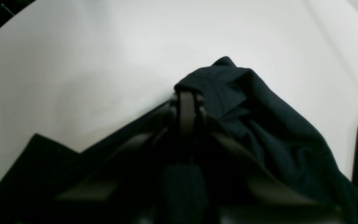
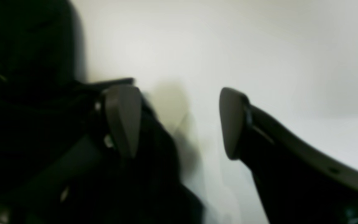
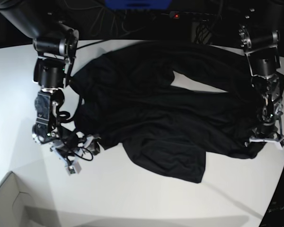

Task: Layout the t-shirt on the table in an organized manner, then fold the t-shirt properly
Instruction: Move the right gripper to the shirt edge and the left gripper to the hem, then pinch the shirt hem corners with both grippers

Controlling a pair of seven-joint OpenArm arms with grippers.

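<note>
Left hand [image 1: 186, 93] pinching bunched fold of t-shirt [image 1: 259, 124], jaws clamped tight on cloth. Right hand [image 2: 179, 123] gaping wide, gripping nothing, one finger [image 2: 123, 119] lying just beside shirt edge. Shirt sprawling crumpled between hands on white desk [image 3: 146, 198].

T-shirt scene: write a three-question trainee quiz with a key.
1. True or false: the t-shirt lies flat and neatly spread on the table.
2. Which gripper is clamped on cloth: A left, B right, C neither?
3. Fill in: the right gripper's jaws stand ____.

Key:
1. False; it is rumpled.
2. A; the left gripper pinches a bunched edge of the shirt.
3. Open; the right gripper holds nothing between its fingers.
</note>
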